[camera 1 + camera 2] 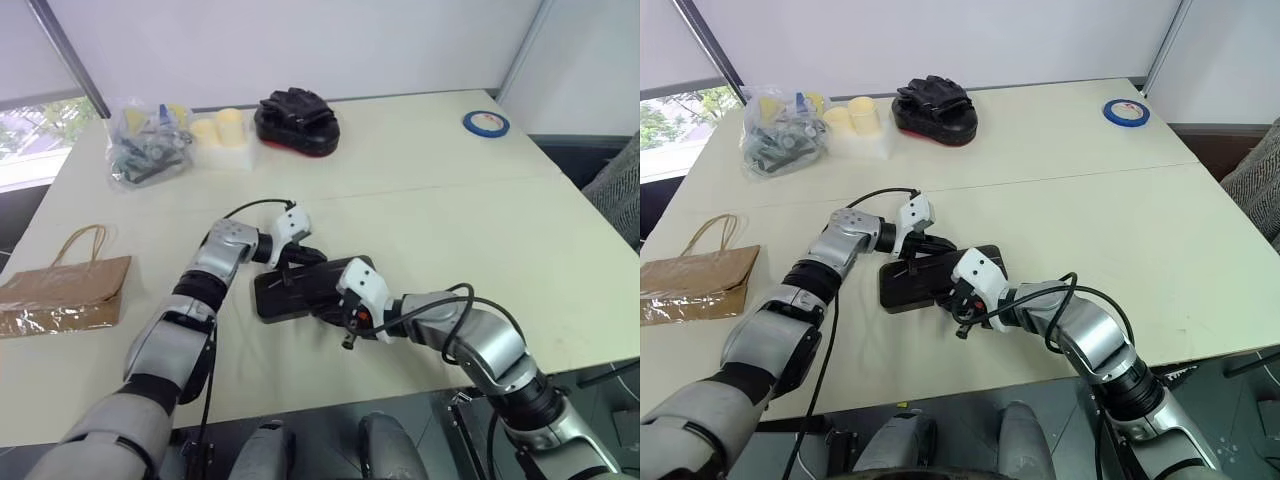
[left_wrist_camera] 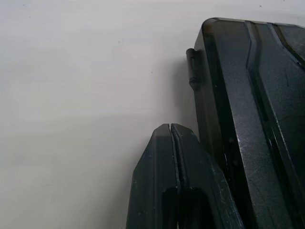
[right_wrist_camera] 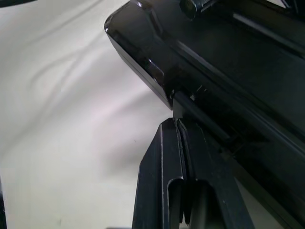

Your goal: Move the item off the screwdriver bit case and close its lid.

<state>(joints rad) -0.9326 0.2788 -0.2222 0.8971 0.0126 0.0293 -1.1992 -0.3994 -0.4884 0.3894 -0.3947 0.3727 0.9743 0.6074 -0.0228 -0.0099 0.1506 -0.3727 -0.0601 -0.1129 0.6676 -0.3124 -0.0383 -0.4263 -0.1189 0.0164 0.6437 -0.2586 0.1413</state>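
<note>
**Bag clear, lid down between my hands**

The creased kraft paper bag (image 1: 65,293) lies flat at the desk's (image 1: 450,210) left edge, well apart. My left hand (image 1: 300,254), pinched shut and empty, touches the case's (image 1: 300,293) far long edge. Its smooth, ribbed, smoky lid (image 2: 257,95) looks closed. My right hand (image 1: 962,300), also shut, presses the near edge.

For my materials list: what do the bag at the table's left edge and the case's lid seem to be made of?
The bag looks like matte brown kraft paper, creased, with thin twisted loop handles. The lid seems to be glossy, dark, smoky plastic: it reflects light and has moulded ribs.
</note>
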